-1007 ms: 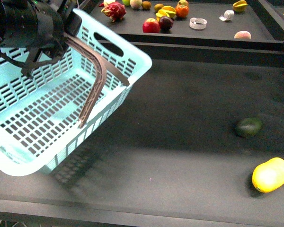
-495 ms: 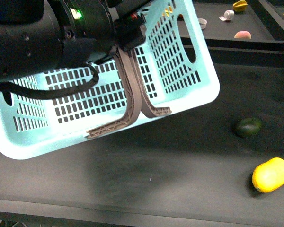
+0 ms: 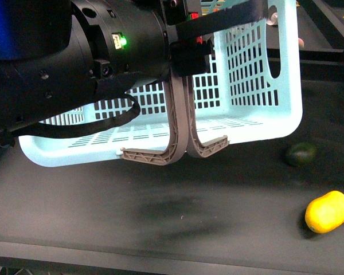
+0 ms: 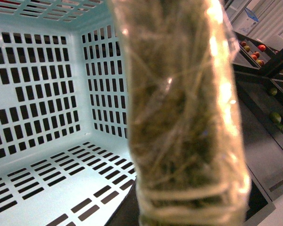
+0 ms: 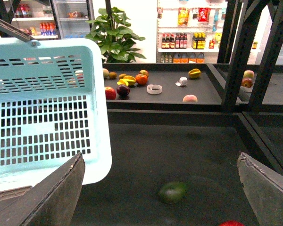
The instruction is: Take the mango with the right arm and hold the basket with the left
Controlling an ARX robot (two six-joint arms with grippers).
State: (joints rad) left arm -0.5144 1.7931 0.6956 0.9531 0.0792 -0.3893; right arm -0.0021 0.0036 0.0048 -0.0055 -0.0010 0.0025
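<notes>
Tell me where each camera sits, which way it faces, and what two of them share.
Front view: on the robot's body, facing forward over the table; the left arm at upper left holds the basket up by its handle; mango at right.
Left wrist view: looks into the basket, with a blurred brown object close up; no gripper shows.
Right wrist view: looks across the table toward the fruit shelf; the open right gripper frames it.
Shared: front and right wrist views both show the basket and the green fruit.

Left pincer high, clamped tight; right pincer spread wide.
</notes>
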